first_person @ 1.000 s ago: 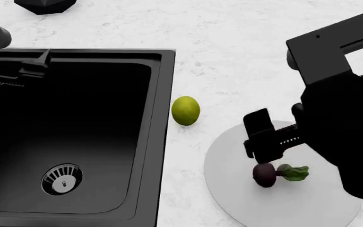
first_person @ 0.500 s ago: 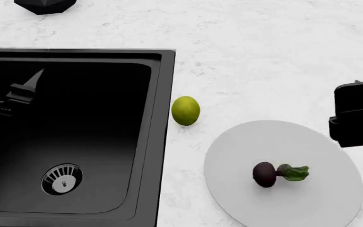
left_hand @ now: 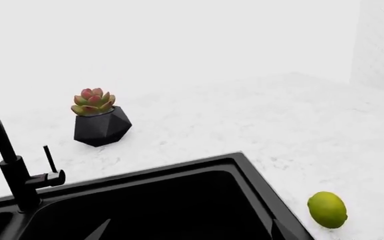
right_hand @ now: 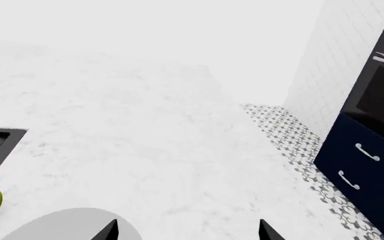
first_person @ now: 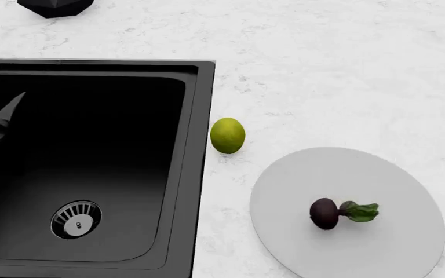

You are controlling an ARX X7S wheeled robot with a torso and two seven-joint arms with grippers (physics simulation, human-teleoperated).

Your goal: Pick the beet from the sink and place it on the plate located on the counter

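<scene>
On the white marble-look surface [first_person: 323, 69], the dark maroon beet [first_person: 325, 214] rests on the round grey-white plate [first_person: 393, 255], apparently delivered; right claw [right_hand: 187, 231] spread empty, left claw's [left_hand: 185, 235] state unclear.

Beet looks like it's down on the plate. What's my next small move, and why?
Probably none beyond parking both arms. The small dark maroon beet lies on the large round light grey plate, nothing touching it. The right gripper shows open fingertips spread above the white marble counter, so the placement looks done.

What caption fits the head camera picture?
Beet resting on the plate, lime beside the black sink.
</scene>
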